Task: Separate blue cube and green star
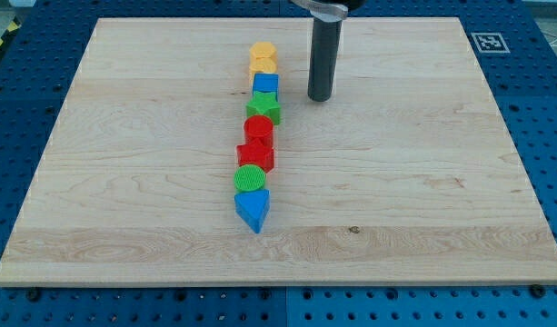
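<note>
The blue cube [266, 84] sits in a near-vertical line of blocks on the wooden board [124, 182], touching the green star [264, 110] just below it. My tip [320, 97] is to the right of these two blocks, about level with the seam between them, and a short gap away. It touches no block.
Above the blue cube lie two yellow blocks [263, 58]. Below the green star come a red cylinder [258, 129], a red star [256, 155], a green cylinder [250, 177] and a blue triangle [253, 210]. A tag marker [490, 42] lies off the board's top right corner.
</note>
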Available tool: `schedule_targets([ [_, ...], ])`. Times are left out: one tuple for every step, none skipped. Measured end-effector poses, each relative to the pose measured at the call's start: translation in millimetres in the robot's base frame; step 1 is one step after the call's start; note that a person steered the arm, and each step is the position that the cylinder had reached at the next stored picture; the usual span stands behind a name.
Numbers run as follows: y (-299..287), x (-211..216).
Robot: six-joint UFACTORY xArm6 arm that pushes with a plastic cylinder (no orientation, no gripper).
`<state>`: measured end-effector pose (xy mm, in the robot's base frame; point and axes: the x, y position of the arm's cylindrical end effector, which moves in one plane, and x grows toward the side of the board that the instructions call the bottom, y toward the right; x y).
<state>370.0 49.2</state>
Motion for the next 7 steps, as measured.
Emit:
schedule_targets([
  [-19.9,1.1],
  [-33.9,1.5],
  [-44.0,1.8],
  [-63.6,1.8],
  [-81.3,1.8],
  [-89.9,1.8],
  [-97.6,6.4],
])
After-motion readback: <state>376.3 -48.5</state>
